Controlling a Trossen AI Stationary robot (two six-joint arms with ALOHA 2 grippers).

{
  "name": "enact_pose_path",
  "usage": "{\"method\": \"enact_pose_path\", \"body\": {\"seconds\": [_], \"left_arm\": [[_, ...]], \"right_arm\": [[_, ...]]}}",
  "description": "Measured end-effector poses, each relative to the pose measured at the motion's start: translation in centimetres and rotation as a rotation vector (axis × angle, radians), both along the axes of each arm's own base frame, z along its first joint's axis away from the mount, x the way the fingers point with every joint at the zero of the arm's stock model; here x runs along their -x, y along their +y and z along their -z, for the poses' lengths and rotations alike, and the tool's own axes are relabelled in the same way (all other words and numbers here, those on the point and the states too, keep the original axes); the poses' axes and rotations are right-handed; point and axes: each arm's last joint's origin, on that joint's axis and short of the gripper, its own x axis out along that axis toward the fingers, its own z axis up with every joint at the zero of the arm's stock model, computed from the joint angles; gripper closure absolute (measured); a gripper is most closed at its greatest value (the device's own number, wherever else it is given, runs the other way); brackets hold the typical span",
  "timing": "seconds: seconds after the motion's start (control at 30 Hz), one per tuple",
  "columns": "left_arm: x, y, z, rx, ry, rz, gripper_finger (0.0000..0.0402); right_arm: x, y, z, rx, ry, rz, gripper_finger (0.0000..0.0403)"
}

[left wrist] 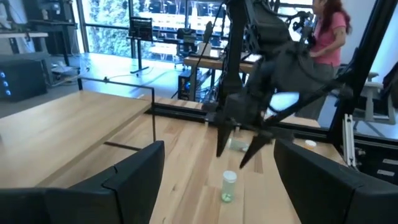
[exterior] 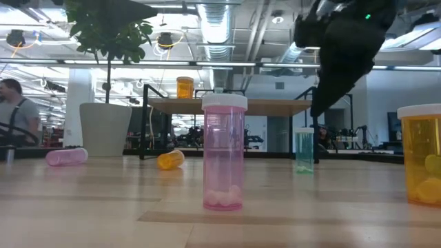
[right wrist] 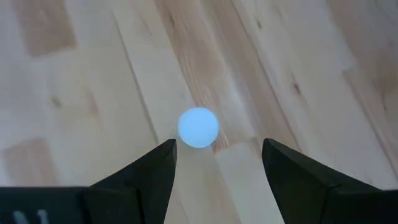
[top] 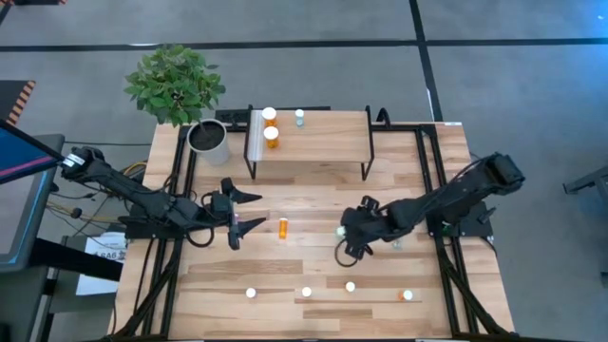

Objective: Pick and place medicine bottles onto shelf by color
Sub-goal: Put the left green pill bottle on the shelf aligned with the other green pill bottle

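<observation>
Tabletop [top: 313, 204] of light planks is carrying everything, with the shelf [top: 323, 138] standing at its far edge on thin black legs and a white plant pot [top: 209, 141] with a leafy plant [top: 174, 83] sitting just beside the shelf's left end.

Two dark arms are reaching in over the middle. Left gripper [top: 244, 214] is hovering with its fingers spread and nothing between them, pointing toward an orange bottle [top: 283, 228] that is lying on its side nearby, its long axis running toward the shelf. Right gripper [top: 347, 239] is hanging directly above an upright pale teal bottle [left wrist: 229, 186]; its fingers are parted on either side of the white cap [right wrist: 198, 127] and clear of it, holding nothing.

Three bottles are standing upright on the shelf: two orange ones [top: 271, 126] at the left end, one behind the other, and a small pale one [top: 299, 117] just to their right. Four more are standing in a loose row along the near edge, caps up, among them a pink one [exterior: 224, 151] and an orange one [exterior: 422, 153]. Another pink bottle [exterior: 67, 156] is lying on its side, seen only from table height, and another is lying just beside the right arm.

A person [left wrist: 326, 31] is showing in the room beyond the table.
</observation>
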Motion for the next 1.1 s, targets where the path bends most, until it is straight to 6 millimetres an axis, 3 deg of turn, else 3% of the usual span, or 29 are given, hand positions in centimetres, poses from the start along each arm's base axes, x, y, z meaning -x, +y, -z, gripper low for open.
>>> {"method": "enact_pose_path", "body": {"seconds": [0.17, 0.33, 0.5, 0.7, 1.1], "left_arm": [[0.0, 0.0, 0.1, -0.011, 0.007, -0.007, 0.0111], [0.4, 0.5, -0.4, -0.005, -0.026, -0.146, 0.0111], [1.2, 0.6, -1.0, 0.000, -0.049, -0.169, 0.0111], [1.7, 0.7, -0.5, -0.032, 0.024, -0.195, 0.0111], [2.3, 0.9, -0.6, 0.022, 0.021, -0.157, 0.0111]], "right_arm": [[2.2, -0.6, -0.7, -0.041, -0.165, -0.004, 0.0143], [3.3, -1.1, 0.6, -0.059, -0.252, -0.003, 0.0143], [3.1, -0.7, 1.9, -0.041, -0.239, -0.018, 0.0143], [2.4, -0.2, 3.2, -0.007, -0.213, -0.055, 0.0143], [0.8, -1.1, 4.6, 0.001, -0.222, -0.026, 0.0143]]}}
